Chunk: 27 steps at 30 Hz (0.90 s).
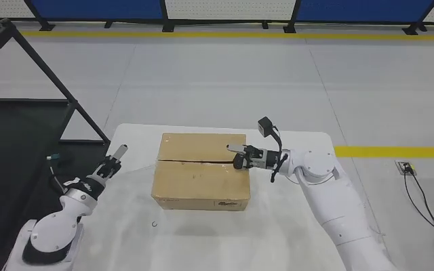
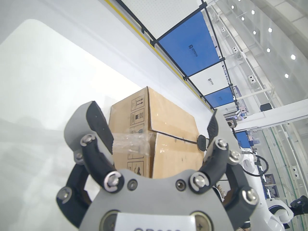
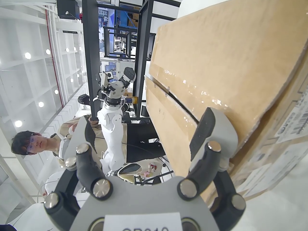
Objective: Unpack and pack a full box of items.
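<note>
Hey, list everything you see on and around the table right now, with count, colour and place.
cardboard box: one, brown, middle of the table, flaps shut
tape: one strip, clear, down the box's left end, at the end of the top seam
table: one, white, under the box
wall panels: several, blue and white, far side of the floor
left claw: one, grey and black, open, off one end of the box, apart from it
right claw: one, grey and black, open, over the box's other end by the seam

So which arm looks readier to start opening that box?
The right one, I'd say. The right gripper hangs open at the end of the box, right by the seam between the top flaps. The left gripper, also open, sits off to the side, apart from the box.
</note>
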### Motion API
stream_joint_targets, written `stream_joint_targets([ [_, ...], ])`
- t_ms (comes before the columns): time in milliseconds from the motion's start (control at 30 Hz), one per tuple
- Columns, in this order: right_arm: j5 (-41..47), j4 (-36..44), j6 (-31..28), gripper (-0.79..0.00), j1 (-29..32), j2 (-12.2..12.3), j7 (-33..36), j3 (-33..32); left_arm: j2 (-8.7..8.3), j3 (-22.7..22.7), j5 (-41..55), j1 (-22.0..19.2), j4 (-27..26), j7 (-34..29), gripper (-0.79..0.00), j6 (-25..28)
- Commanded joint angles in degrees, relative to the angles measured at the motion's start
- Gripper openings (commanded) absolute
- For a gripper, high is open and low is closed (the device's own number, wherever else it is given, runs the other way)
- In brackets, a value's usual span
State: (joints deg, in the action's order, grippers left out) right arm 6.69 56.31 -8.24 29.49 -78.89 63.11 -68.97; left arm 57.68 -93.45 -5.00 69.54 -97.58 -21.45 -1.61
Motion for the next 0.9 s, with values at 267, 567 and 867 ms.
stream_joint_targets([
  [267, -0.1, 1.5, 0.5, 0.0, 0.6, 0.4, 0.0, 0.4, 0.26, 1.7, -0.5, 3.0, 0.6, -1.0, 0.0, 1.9],
  [567, -0.1, 1.5, 0.5, 0.0, 0.6, 0.4, 0.0, 0.4, 0.49, 1.8, 4.6, 2.8, 1.2, -2.9, 0.0, 0.7],
  [867, -0.1, 1.5, 0.5, 0.0, 0.6, 0.4, 0.0, 0.4, 1.65, 3.8, 18.1, 2.7, 6.8, -3.1, 0.0, -3.4],
])
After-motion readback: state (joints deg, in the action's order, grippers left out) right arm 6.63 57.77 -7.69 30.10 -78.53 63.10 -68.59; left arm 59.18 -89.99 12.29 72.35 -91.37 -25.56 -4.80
